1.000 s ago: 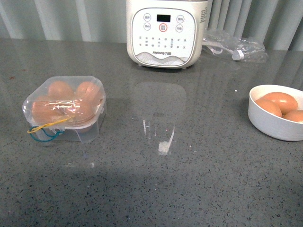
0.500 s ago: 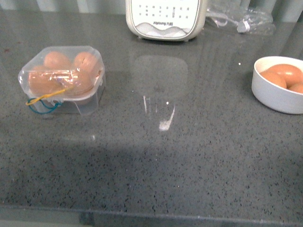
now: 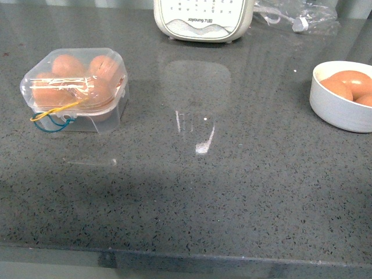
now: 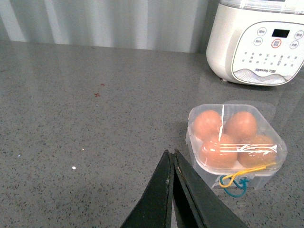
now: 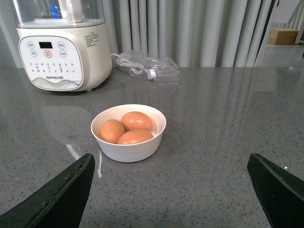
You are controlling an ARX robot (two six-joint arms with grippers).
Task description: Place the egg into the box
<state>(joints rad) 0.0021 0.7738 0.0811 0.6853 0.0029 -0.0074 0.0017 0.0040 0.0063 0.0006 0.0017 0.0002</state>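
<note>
- Your clear plastic four-egg box (image 3: 74, 88) sits lidded and full on the grey tabletop (image 3: 232, 192).
- Left claw (image 4: 172, 166) pressed together; right claw (image 5: 171, 190) spread wide, facing the white bowl (image 5: 128, 133).

The front view has tipped downward; the cooker (image 3: 203, 20) now shows only its base at the top edge. The counter's near edge (image 3: 186, 258) has come into sight, well below the cooker.

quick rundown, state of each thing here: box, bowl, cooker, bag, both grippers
box: lid shut, four eggs inside, yellow loop across the front
white bowl: upright, three eggs in it
cooker: upright, display dark
plastic bag: lying flat, holds a white cable
left gripper: shut, empty
right gripper: open wide, empty
</note>
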